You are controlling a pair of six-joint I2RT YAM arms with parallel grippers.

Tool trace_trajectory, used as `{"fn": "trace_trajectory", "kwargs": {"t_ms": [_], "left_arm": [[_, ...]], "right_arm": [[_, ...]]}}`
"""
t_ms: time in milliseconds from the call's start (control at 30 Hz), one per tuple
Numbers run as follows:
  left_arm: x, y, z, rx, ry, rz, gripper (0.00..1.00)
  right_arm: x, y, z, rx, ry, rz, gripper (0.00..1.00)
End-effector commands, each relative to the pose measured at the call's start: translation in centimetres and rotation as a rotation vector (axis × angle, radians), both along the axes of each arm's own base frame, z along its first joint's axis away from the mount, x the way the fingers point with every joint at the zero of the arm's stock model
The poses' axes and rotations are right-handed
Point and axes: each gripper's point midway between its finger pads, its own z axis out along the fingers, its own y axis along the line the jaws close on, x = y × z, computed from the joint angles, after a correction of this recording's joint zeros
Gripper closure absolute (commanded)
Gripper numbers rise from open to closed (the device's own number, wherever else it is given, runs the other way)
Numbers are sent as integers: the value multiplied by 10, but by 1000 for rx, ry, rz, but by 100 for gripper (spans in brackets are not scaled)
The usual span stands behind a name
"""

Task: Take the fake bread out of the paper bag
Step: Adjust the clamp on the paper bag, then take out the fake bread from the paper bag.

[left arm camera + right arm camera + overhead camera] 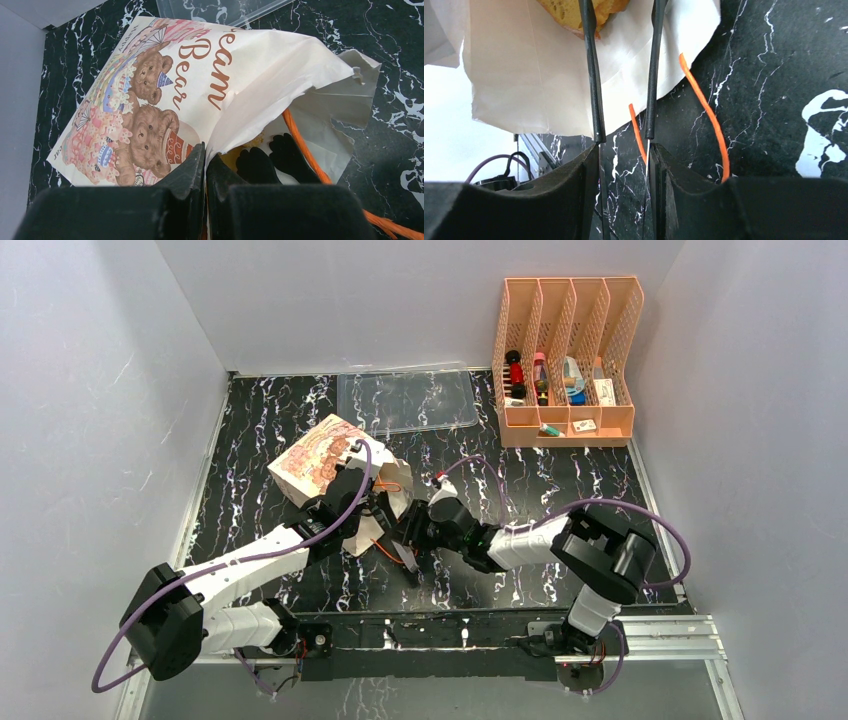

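The paper bag (315, 462) lies on its side, bear picture up, mouth toward the arms. My left gripper (368, 505) is shut on the bag's upper mouth edge (240, 65) and holds it open; its jaws (205, 150) pinch the paper. My right gripper (400, 530) is part open around a pair of black tongs (594, 75). The tongs reach into the bag's mouth (524, 75), their tips (255, 165) at a golden-brown piece of fake bread (569, 10). It also shows as a yellow patch in the left wrist view (228, 157). The other bread pieces are hidden.
An orange cord handle (709, 115) trails on the black marble table beside the tongs, and another shows in the left wrist view (300, 145). A clear plastic tray (405, 400) lies behind the bag. An orange file organiser (565, 360) stands at the back right. Grey walls enclose the table.
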Motion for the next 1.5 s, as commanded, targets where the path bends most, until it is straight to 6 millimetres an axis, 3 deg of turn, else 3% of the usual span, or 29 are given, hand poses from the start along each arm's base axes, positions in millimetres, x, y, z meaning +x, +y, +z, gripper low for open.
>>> {"fn": "trace_trajectory", "kwargs": {"t_ms": [0,333,567,633,867,967,1067,1200,1467], "left_arm": [[2,1,16,-36,-37,18,100],[2,-1,15,-42,-31,10,100],[2,-2,12,-45,-25,6,100],[3,-3,12,-48,-22,4,100],[2,-6,9,-48,-12,-4,100],[3,-5,8,-45,-12,-4,100],[4,-7,6,-41,-7,-7,100],[4,-8,6,-42,-6,-7,100],[4,-8,4,-43,-3,-5,100]], "right_arm": [[17,8,18,76,-33,-22,61],[28,13,14,75,-22,-26,59],[36,19,23,92,-35,-27,59],[39,20,12,68,-22,-27,59],[47,24,5,23,-35,-22,58],[49,23,5,-21,-79,-9,51],[51,20,6,-156,-188,-14,34],[49,19,1,-196,-206,-8,29],[41,29,-8,-276,-248,23,27]]}}
